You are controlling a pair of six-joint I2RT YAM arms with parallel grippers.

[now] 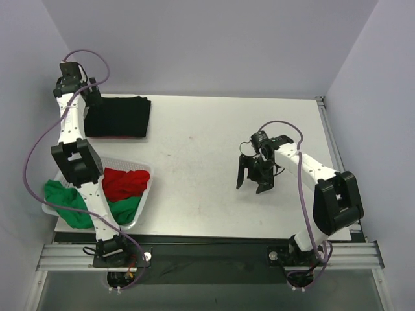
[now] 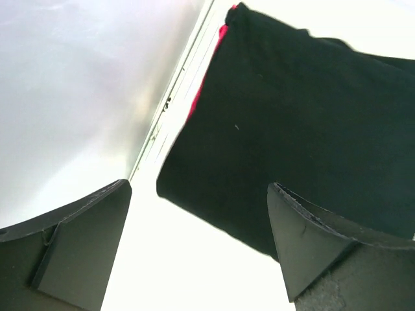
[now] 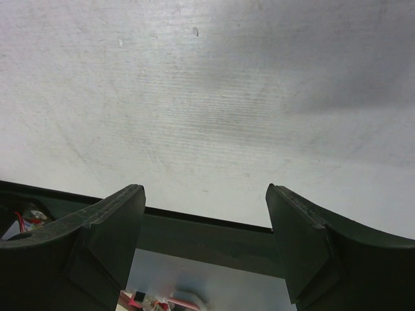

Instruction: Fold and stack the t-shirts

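Now, at the upper left of the frame your left claw (image 2: 198, 188) gapes wide, holding nothing, beside the folded black t-shirt (image 1: 120, 116). Lower left, the green t-shirt (image 1: 65, 194) and red t-shirt (image 1: 124, 181) lie in the basket (image 1: 144, 170). Right of centre, your right claw (image 1: 254, 186) hangs open, empty, above the worktop (image 1: 194, 149).

Plain pale lilac-grey walls (image 1: 214, 45) are enclosing a white matte rectangular tabletop (image 1: 201, 188) on three sides; a silver aluminium rail (image 1: 356, 249) is running along its near edge under soft, even light.
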